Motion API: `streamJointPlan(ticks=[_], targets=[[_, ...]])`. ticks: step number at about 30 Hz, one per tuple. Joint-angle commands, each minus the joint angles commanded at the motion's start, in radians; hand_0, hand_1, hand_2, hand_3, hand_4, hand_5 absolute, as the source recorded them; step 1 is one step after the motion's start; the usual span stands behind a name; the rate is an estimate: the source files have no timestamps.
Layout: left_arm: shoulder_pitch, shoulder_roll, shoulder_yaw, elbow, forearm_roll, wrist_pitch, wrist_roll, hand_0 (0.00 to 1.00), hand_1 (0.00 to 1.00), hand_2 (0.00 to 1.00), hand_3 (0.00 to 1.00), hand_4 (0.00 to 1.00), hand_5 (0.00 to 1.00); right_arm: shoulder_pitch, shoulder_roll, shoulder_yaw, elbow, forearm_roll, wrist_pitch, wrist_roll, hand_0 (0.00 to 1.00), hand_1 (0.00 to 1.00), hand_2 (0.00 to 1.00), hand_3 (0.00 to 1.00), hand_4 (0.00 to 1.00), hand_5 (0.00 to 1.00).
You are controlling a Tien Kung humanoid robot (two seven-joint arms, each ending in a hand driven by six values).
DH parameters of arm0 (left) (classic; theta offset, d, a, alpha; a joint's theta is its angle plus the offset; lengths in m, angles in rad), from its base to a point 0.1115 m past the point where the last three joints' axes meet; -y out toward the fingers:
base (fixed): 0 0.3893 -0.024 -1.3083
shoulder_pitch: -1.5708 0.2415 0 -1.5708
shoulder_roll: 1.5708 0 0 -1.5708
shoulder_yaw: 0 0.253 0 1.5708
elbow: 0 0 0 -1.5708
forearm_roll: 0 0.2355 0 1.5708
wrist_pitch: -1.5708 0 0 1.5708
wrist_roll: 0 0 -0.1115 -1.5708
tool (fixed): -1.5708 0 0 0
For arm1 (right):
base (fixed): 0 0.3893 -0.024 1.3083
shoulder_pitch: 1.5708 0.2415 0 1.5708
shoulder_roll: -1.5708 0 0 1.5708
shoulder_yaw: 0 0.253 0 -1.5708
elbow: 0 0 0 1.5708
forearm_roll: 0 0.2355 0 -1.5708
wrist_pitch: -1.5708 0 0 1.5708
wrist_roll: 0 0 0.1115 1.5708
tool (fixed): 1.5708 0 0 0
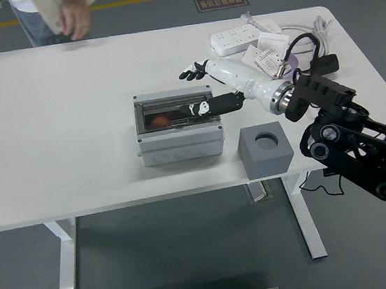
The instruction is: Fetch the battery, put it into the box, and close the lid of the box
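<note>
Grey box [179, 145] lid-down, perhaps latched; right hand [222, 84] just beside it, fingers [191, 73] spread, empty.

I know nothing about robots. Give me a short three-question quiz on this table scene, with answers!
1. True or false: the lid lies flat over the box.
2. What sits just right of the box?
A. a grey block with a round hole
B. a red cup
C. a laptop
3. What colour is the thing seen through the lid?

Key:
1. True.
2. A, the block.
3. Orange: the battery. The right hand hangs open over the box's right end.
</note>
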Motion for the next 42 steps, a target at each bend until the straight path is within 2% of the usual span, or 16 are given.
streamJointPlan(ticks=[3, 5, 6, 11, 12, 14, 17, 18, 23, 24, 29, 30, 42], targets=[[0.001, -0.004, 0.004, 0.000, -0.005, 0.000, -0.002, 0.573, 0.587, 0.504, 0.555, 0.523, 0.002, -0.081, -0.007, 0.100, 0.065, 0.081, -0.078, 0.076, 0.697, 0.647, 0.661, 0.670, 0.853, 0.607], [0.001, -0.007, 0.006, 0.000, -0.006, 0.000, -0.003, 0.573, 0.587, 0.504, 0.555, 0.523, 0.002, -0.124, -0.003, 0.147, 0.068, 0.140, -0.125, 0.126, 0.697, 0.647, 0.661, 0.670, 0.853, 0.607], [0.000, -0.008, 0.004, 0.000, -0.005, 0.000, -0.003, 0.573, 0.587, 0.504, 0.555, 0.523, 0.002, -0.144, 0.000, 0.167, 0.065, 0.168, -0.149, 0.149, 0.564, 0.576, 0.611, 0.608, 0.858, 0.606], [0.001, -0.012, -0.010, 0.000, 0.004, 0.003, -0.002, 0.573, 0.587, 0.504, 0.555, 0.523, 0.002, -0.246, 0.018, 0.253, 0.046, 0.337, -0.287, 0.272, 0.564, 0.576, 0.611, 0.608, 0.858, 0.606], [0.002, -0.013, -0.014, 0.000, 0.007, 0.004, -0.002, 0.573, 0.587, 0.504, 0.555, 0.523, 0.002, -0.265, 0.022, 0.261, 0.038, 0.373, -0.310, 0.295, 0.371, 0.384, 0.472, 0.534, 0.845, 0.598], [0.005, -0.014, -0.022, 0.000, 0.011, 0.006, 0.000, 0.573, 0.587, 0.504, 0.555, 0.523, 0.002, -0.304, 0.032, 0.278, 0.016, 0.454, -0.341, 0.341, 0.371, 0.384, 0.472, 0.534, 0.845, 0.598], [0.009, -0.015, -0.026, 0.000, 0.011, 0.007, 0.001, 0.573, 0.587, 0.504, 0.555, 0.523, 0.002, -0.342, 0.042, 0.304, -0.006, 0.532, -0.332, 0.362, 0.371, 0.384, 0.472, 0.534, 0.845, 0.598], [0.010, -0.015, -0.028, 0.000, 0.011, 0.008, 0.000, 0.573, 0.587, 0.504, 0.555, 0.523, 0.002, -0.351, 0.044, 0.313, -0.011, 0.551, -0.327, 0.361, 0.361, 0.454, 0.509, 0.575, 0.794, 0.321], [0.011, -0.014, -0.032, 0.000, 0.010, 0.012, -0.003, 0.573, 0.587, 0.504, 0.555, 0.523, 0.002, -0.373, 0.037, 0.341, -0.035, 0.584, -0.288, 0.342, 0.361, 0.454, 0.509, 0.575, 0.794, 0.321], [0.011, -0.013, -0.032, 0.000, 0.010, 0.013, -0.004, 0.573, 0.587, 0.504, 0.555, 0.523, 0.002, -0.373, 0.036, 0.345, -0.038, 0.583, -0.282, 0.338, 0.614, 0.667, 0.682, 0.724, 0.797, 0.264], [0.011, -0.003, -0.029, 0.000, 0.006, 0.015, -0.004, 0.573, 0.587, 0.504, 0.555, 0.523, 0.002, -0.365, 0.036, 0.364, -0.051, 0.584, -0.266, 0.320, 0.614, 0.667, 0.682, 0.724, 0.797, 0.264], [0.010, -0.002, -0.029, 0.000, 0.005, 0.015, -0.004, 0.573, 0.587, 0.504, 0.555, 0.523, 0.002, -0.364, 0.037, 0.366, -0.052, 0.586, -0.267, 0.317, 0.681, 0.718, 0.736, 0.770, 0.807, 0.254], [0.017, 0.013, -0.032, 0.000, 0.014, 0.015, -0.001, 0.573, 0.587, 0.504, 0.555, 0.523, 0.002, -0.368, 0.048, 0.372, -0.065, 0.596, -0.279, 0.297, 0.707, 0.749, 0.745, 0.781, 0.821, 0.272]])
